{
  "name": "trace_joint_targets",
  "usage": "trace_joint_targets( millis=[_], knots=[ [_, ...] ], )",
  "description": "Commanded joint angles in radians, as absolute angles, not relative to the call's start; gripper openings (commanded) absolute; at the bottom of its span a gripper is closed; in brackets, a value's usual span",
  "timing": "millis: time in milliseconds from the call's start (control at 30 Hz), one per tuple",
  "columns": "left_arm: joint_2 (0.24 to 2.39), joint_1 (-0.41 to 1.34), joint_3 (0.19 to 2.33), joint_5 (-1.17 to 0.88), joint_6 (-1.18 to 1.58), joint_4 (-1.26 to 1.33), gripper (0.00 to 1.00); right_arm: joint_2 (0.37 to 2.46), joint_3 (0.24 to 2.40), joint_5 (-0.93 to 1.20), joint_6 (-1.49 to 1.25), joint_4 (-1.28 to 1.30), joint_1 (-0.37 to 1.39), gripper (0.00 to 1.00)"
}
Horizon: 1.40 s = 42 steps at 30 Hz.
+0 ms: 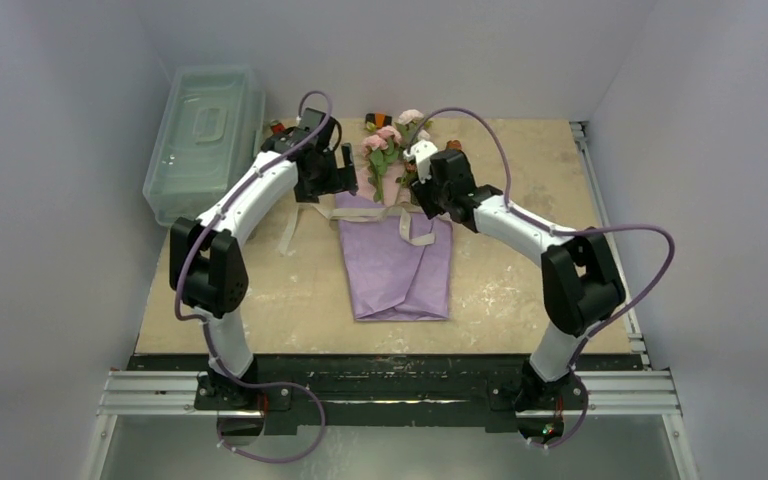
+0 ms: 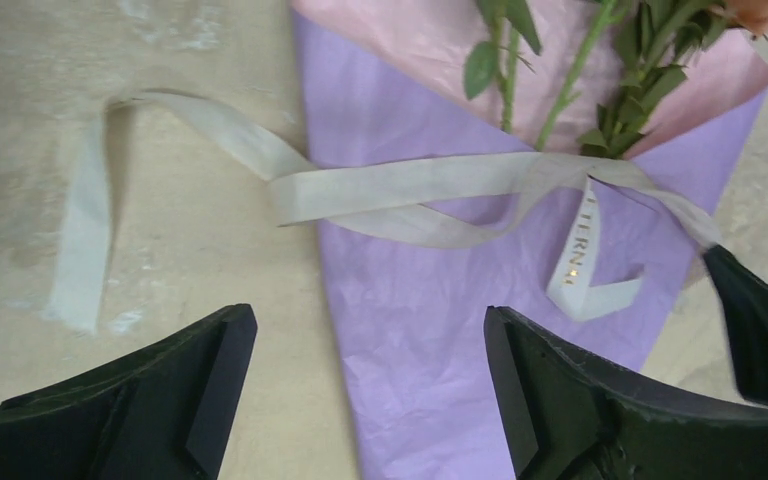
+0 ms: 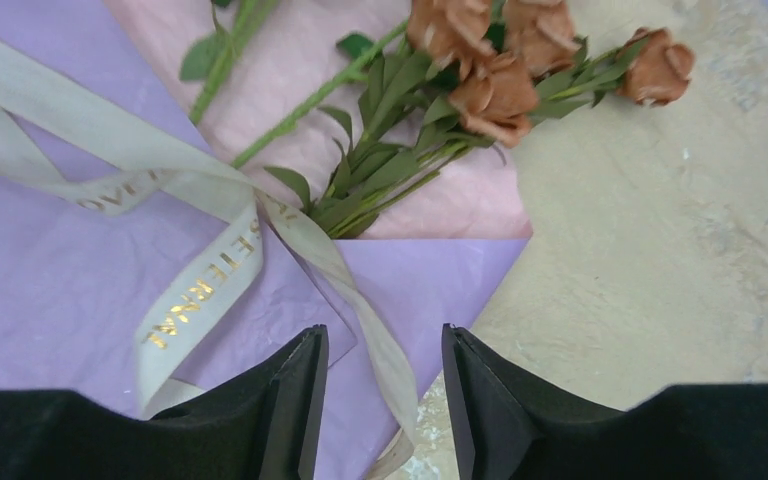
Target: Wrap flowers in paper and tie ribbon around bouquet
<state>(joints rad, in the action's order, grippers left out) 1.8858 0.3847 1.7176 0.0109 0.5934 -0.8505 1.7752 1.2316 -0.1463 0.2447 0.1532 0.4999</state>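
a bouquet (image 1: 380,250) lies in the middle of a pale table (image 1: 520,270), narrow end toward the near edge. the paper (image 1: 405,285) forms a lilac cone, its pink inner face showing at the far, open end, where the flowers (image 1: 388,140) stick out: pink, white and orange-brown blooms on green stems. the cream ribbon (image 2: 400,185) crosses the cone's upper part and gathers where the stems enter the paper; one tail with gold lettering lies on the lilac face, another trails left over the table. the left gripper (image 2: 370,340) hovers at the cone's left edge, jaws wide apart, holding nothing. the right gripper (image 3: 385,345) is at the cone's right edge, jaws partly spread, a ribbon strand lying loosely below them, not pinched. a clear plastic box (image 1: 205,135) sits far left.
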Motion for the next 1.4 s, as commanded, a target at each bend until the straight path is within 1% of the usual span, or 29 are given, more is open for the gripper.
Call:
trace_joint_targets(
  millis=[0,33,167,233,267,333,433,633,733,900,967,1000,1100,1167,1233,1367],
  knots=[
    [1.762,0.361,1.653,0.199,0.554,-0.825,0.95,1.642,1.267,-0.095,0.101,0.171,0.499,0.53],
    [1.743,0.358,1.627,0.216,0.552,-0.813,0.99,1.623,1.25,-0.082,0.064,0.176,0.499,0.54],
    [1.684,0.347,1.527,0.214,0.553,-0.772,1.0,1.576,1.156,0.021,-0.151,0.104,0.502,0.55],
    [1.656,0.347,1.475,0.154,0.537,-0.708,1.0,1.58,1.127,0.025,-0.234,0.072,0.501,0.56],
    [1.641,0.347,1.44,0.102,0.524,-0.664,0.99,1.589,1.123,0.02,-0.273,0.066,0.501,0.55],
    [1.607,0.349,1.371,-0.007,0.494,-0.559,0.93,1.619,1.13,0.016,-0.331,0.067,0.502,0.54],
    [1.578,0.361,1.29,-0.107,0.462,-0.47,0.91,1.675,1.151,0.032,-0.4,0.074,0.504,0.52],
    [1.585,0.446,1.221,-0.152,0.357,-0.424,0.8,1.757,1.173,0.051,-0.453,0.066,0.527,0.49],
    [1.602,0.472,1.194,-0.169,0.355,-0.397,0.75,1.793,1.179,0.054,-0.483,0.067,0.532,0.47],
    [1.653,0.484,1.159,-0.203,0.367,-0.348,0.73,1.836,1.188,0.065,-0.506,0.055,0.548,0.44],
    [1.673,0.486,1.143,-0.215,0.373,-0.321,0.72,1.849,1.192,0.066,-0.511,0.058,0.554,0.41],
    [1.682,0.487,1.136,-0.22,0.376,-0.307,0.72,1.853,1.192,0.065,-0.516,0.058,0.557,0.37],
    [1.712,0.488,1.115,-0.222,0.39,-0.266,0.69,1.852,1.189,0.052,-0.525,0.062,0.558,0.14],
    [1.733,0.488,1.109,-0.221,0.397,-0.243,0.66,1.841,1.195,0.041,-0.524,0.086,0.558,0.05],
    [1.766,0.487,1.112,-0.214,0.4,-0.241,0.62,1.812,1.207,0.032,-0.514,0.131,0.558,0.0],
    [1.807,0.487,1.115,-0.148,0.406,-0.268,0.58,1.726,1.217,-0.022,-0.493,0.253,0.556,0.0]
  ],
)
